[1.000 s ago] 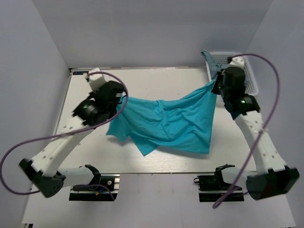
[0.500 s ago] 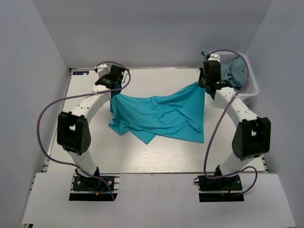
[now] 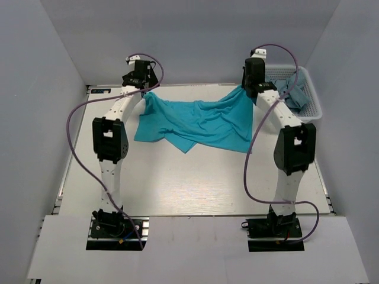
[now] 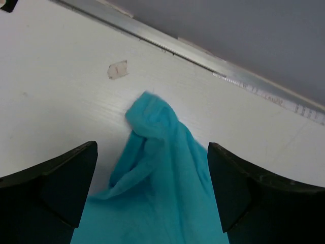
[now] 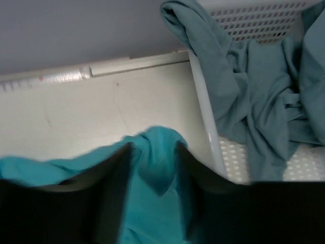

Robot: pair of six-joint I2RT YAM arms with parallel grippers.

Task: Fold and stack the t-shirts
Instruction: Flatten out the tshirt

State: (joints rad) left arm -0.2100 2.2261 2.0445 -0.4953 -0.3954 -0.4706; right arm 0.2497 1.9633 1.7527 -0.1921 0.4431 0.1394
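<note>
The bright turquoise t-shirt (image 3: 195, 121) lies spread and wrinkled across the far half of the table. My left gripper (image 3: 146, 89) is at its far left corner, open wide. That corner (image 4: 157, 132) rests loose on the table between the fingers (image 4: 66, 178). My right gripper (image 3: 246, 89) is at the far right corner and open, with bunched turquoise cloth (image 5: 157, 142) lying in the gap between its fingers (image 5: 114, 173). Duller grey-blue t-shirts (image 5: 254, 91) lie crumpled in the basket.
The white lattice basket (image 3: 312, 100) stands at the far right, its rim (image 5: 203, 101) just right of my right gripper. The back wall and the table's metal far edge (image 4: 244, 81) are close ahead of both grippers.
Both arms have stretched toward the far edge, carrying the turquoise t-shirt away from the near side. Both grippers, shut on its corners before, have opened.
</note>
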